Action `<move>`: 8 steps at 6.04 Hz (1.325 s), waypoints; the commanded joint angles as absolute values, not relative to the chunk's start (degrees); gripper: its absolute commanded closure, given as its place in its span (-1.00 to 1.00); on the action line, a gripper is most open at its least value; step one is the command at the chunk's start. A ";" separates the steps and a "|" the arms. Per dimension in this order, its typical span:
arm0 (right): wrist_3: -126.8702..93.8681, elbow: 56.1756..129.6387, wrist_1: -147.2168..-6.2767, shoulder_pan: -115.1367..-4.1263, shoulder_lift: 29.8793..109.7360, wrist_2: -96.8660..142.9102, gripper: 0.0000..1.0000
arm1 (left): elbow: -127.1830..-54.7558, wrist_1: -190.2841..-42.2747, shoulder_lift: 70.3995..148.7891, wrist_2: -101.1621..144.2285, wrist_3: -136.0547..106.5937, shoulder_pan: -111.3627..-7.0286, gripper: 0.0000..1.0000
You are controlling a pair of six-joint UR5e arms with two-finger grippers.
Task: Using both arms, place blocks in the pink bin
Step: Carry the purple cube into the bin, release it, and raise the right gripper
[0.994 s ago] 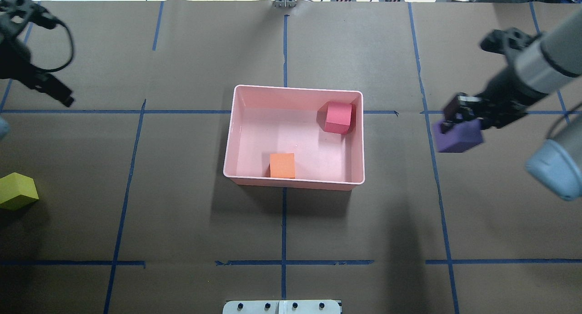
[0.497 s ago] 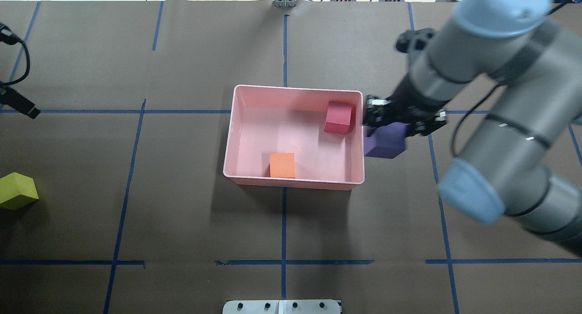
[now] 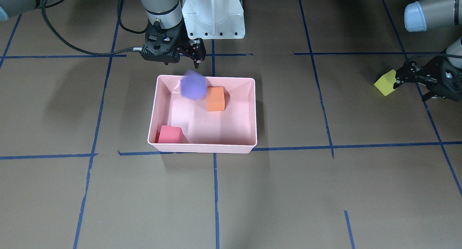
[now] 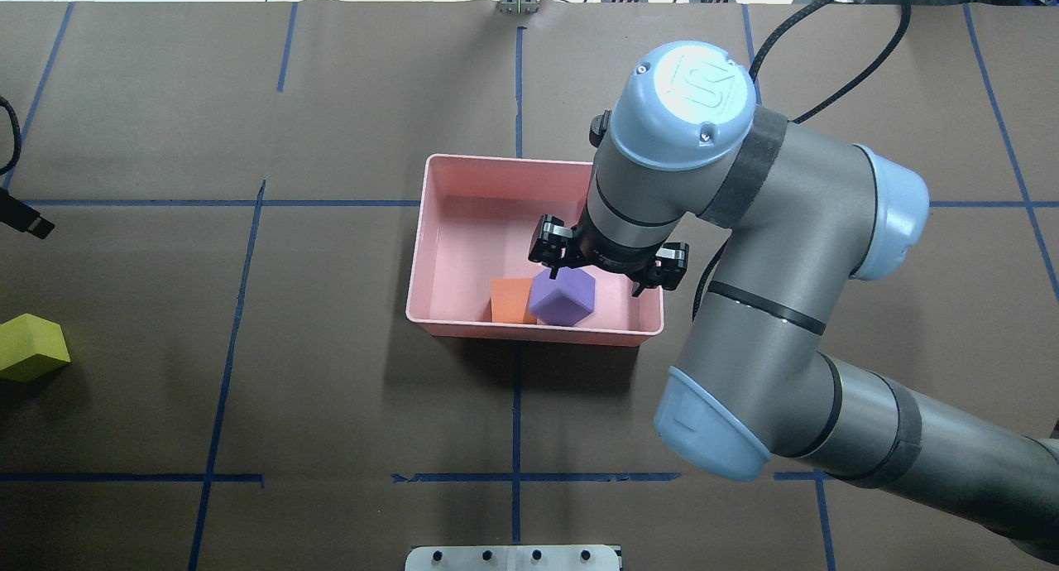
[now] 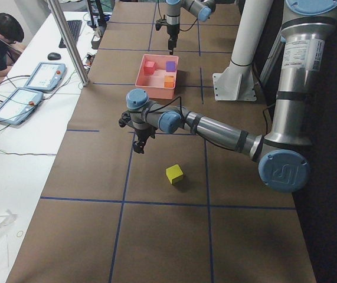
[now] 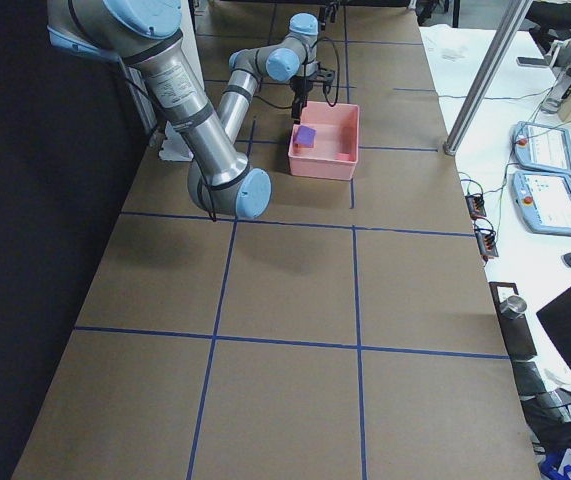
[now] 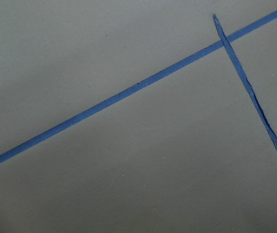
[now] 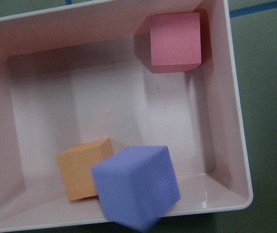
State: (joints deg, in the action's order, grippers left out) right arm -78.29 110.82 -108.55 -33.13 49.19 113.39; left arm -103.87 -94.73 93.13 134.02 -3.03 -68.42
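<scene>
Hanging spread over the bin (image 4: pixel 430 223), right gripper (image 4: pixel 606 265) holds nothing; purple block (image 4: pixel 563 298), blurred, is inside at its robot-side wall beside the orange one (image 4: pixel 511 299). Left gripper (image 3: pixel 410 87) spread, near yellow block (image 3: pixel 385 82).

My right claw (image 3: pixel 196 56) has swung in from the bench's right side and now hangs over the pink bin (image 4: pixel 430 240), by its wall on the robot's side. A second ago it gripped the purple block (image 4: pixel 563 298) out past the tape line; now its fingers are spread and the block is loose, blurred, inside the bin and right beside the orange block (image 4: pixel 511 300). My left claw (image 3: pixel 397 80) has slid almost off the overhead view's left edge.
</scene>
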 commanded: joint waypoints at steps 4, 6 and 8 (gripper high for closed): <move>-61.25 116.33 -109.16 -39.88 57.44 115.66 -1.00 | -104.25 -115.55 79.24 132.55 -10.31 -68.38 -1.00; -52.87 117.68 -109.16 -43.93 60.46 116.28 -1.00 | -100.90 -130.92 75.16 132.19 -15.12 -67.94 -1.00; -44.43 120.84 -109.16 -46.04 65.28 116.98 -1.00 | -100.81 -136.83 73.14 129.40 -12.24 -63.14 -1.00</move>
State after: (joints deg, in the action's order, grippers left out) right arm -48.64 119.58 -109.16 -44.73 63.04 116.49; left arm -100.91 -134.34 74.28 130.94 -13.81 -65.52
